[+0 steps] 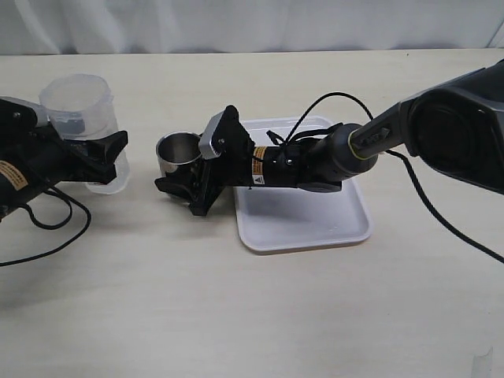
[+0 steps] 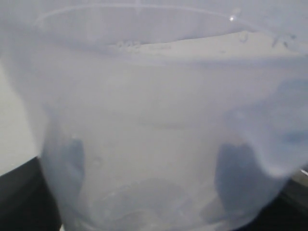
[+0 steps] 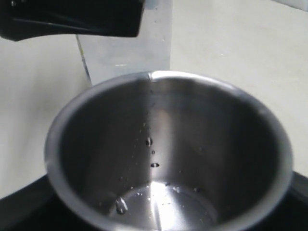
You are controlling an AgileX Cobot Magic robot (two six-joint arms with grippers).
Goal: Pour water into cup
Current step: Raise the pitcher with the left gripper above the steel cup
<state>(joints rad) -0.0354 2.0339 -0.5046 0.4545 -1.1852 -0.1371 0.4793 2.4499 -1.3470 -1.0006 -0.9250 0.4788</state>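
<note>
The steel cup stands upright on the table, just left of the tray. My right gripper reaches in from the right, its jaws on either side of the cup and closed on it. In the right wrist view the cup fills the frame, with drops and a thin film of water at its bottom. My left gripper is shut on the clear plastic container, holding it roughly upright left of the cup. The container fills the left wrist view, and the fingers show darkly through it.
A white tray lies under my right arm, right of the cup. Black cables trail on the table by the left arm and over the tray. The container and left finger show beyond the cup.
</note>
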